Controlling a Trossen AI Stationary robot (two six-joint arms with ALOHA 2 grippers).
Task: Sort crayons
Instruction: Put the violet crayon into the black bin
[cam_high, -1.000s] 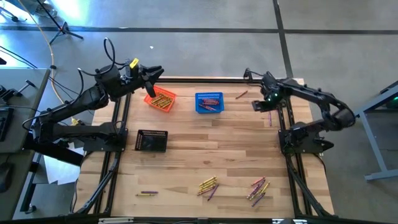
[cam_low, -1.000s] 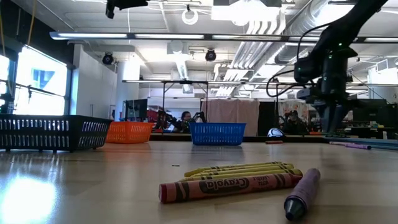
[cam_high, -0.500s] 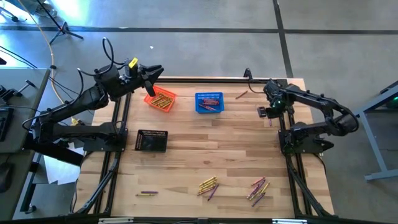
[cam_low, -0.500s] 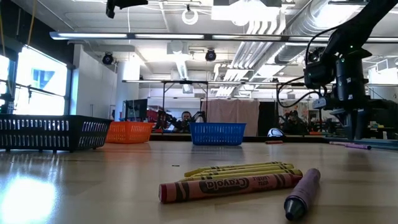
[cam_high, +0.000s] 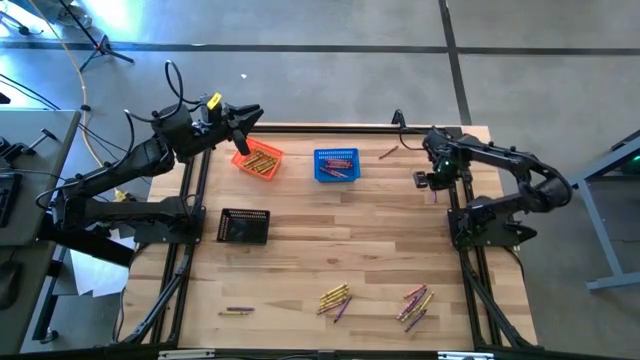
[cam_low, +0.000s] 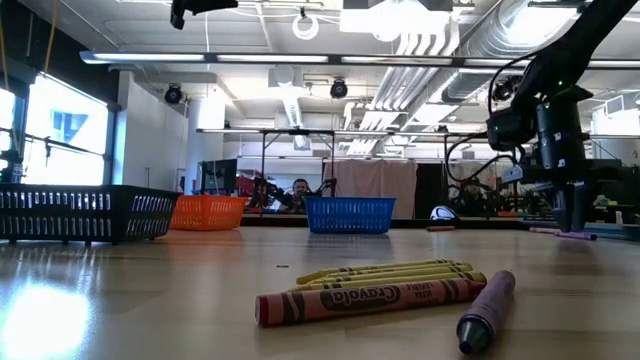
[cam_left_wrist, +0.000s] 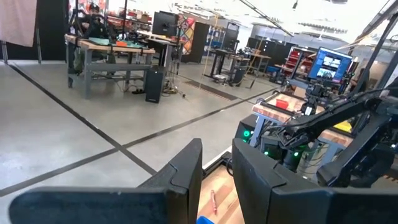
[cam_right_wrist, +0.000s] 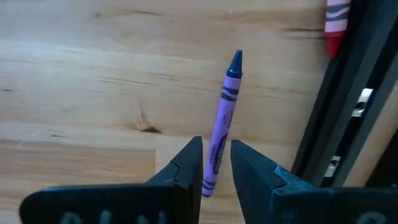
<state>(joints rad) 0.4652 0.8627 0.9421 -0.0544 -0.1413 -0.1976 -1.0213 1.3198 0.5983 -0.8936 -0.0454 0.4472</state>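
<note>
**A:** Crayons, where are they on the table?

**B:** Scattered. One loose bunch of yellow, red and purple crayons lies near the front edge, a second bunch just to its right, and a lone pair at the front left. A single red crayon lies near the back edge. Yellow ones fill the orange basket at the back left, and a few dark ones lie in the blue basket beside it. A black basket sits nearer the middle left.

**A:** What is the right arm doing?

**B:** It is bent down at the right edge of the table. The right gripper points straight down over a purple crayon lying flat on the wood, beside the dark frame rail. Its fingers stand a narrow gap apart, one on each side of the crayon's lower end. Whether they are pressing on it cannot be told. Another red crayon lies just by the rail.

**A:** And the left arm?

**B:** It waits, raised above the back left corner near the orange basket. The left gripper holds nothing, fingers slightly apart, pointing across the room.
</note>
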